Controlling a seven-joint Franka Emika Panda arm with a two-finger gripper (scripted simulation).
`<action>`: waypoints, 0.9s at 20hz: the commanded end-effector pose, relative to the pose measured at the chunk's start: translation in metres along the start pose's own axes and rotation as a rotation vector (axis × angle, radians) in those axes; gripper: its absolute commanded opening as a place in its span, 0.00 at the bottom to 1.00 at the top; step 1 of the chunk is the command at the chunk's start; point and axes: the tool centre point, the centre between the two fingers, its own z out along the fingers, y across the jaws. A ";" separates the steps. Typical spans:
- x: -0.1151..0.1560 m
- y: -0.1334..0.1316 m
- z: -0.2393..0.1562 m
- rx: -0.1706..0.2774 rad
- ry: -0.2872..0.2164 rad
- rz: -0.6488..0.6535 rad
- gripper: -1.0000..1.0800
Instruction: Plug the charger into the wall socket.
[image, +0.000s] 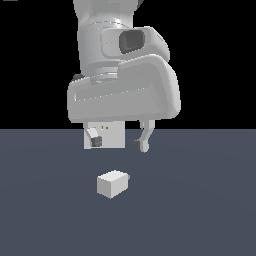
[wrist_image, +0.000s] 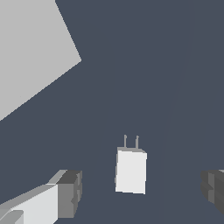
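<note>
- The gripper (image: 120, 142) hangs at centre frame in the exterior view, its 2 fingers spread wide and holding nothing; one fingertip (image: 95, 141) shows against the white plate behind it, the other (image: 144, 145) hangs free toward the exterior view's right.
- In the wrist view, the 2 dark pads (wrist_image: 69, 192) sit at the lower left and lower right edges, with the charger (wrist_image: 131, 170) lying on the floor between them, touching neither.
- The charger (image: 113, 183) rests below centre in the exterior view, beneath the open fingers and clear of them; its 2 short grey prongs (wrist_image: 131, 142) point away from the block in the wrist view, and only a small stub shows on its right face in the exterior view.
- The socket (image: 112, 136) stands upright behind the gripper, partly hidden by it, with 2 tiny gold-brown holes just visible near its top edge; in the wrist view it is the pale slab (wrist_image: 26, 48) filling the upper left, well apart from the charger.
- Judged from this: nothing is grasped yet and the charger is not plugged in. Lowering, closing on the block, lifting, lining up the prongs and pushing them in all appear to remain.
</note>
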 end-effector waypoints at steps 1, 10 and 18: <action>-0.004 0.000 0.004 -0.001 0.010 0.031 0.96; -0.011 0.001 0.011 -0.006 0.028 0.084 0.96; -0.011 0.000 0.011 -0.007 0.027 0.082 0.96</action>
